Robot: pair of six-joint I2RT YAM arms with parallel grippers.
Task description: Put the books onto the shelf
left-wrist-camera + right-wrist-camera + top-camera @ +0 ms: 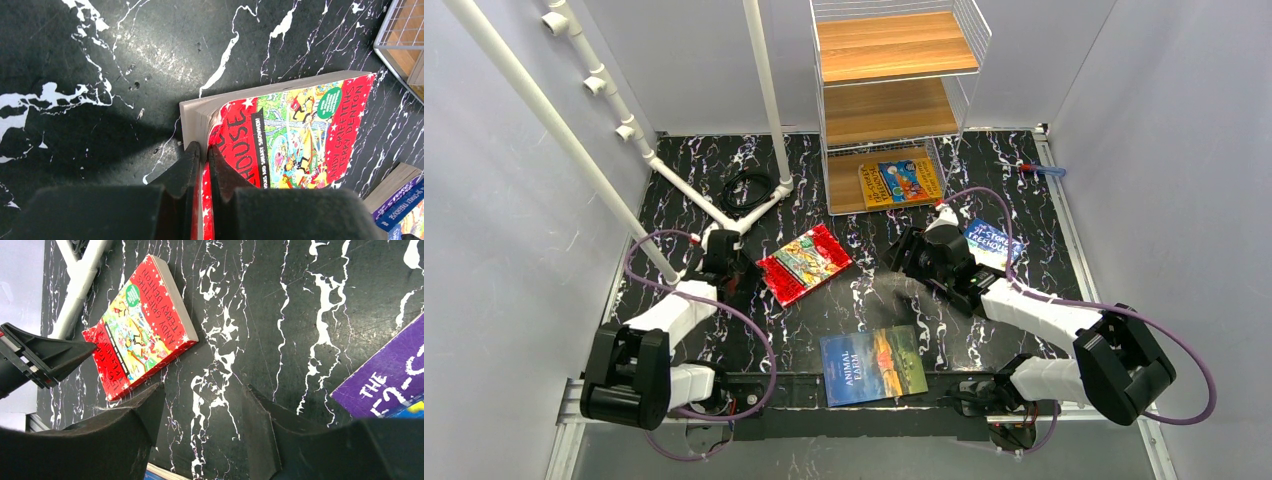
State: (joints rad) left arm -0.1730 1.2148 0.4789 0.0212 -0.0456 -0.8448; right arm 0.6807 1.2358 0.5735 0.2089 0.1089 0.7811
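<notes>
Left claw (202,150) clamped on the red book (804,263) on the surface (864,300), right claw (202,405) parted and empty near the purple book (989,243), Animal Farm book (873,365) at the near edge, yellow-orange book (900,183) on the lowest board of the shelf (894,45)

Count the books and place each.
4. The yellow-orange cartoon book on the shelf's bottom board; the red book mid-table, pinched by the left gripper; Animal Farm at the near edge; the purple book partly under the right arm.
</notes>
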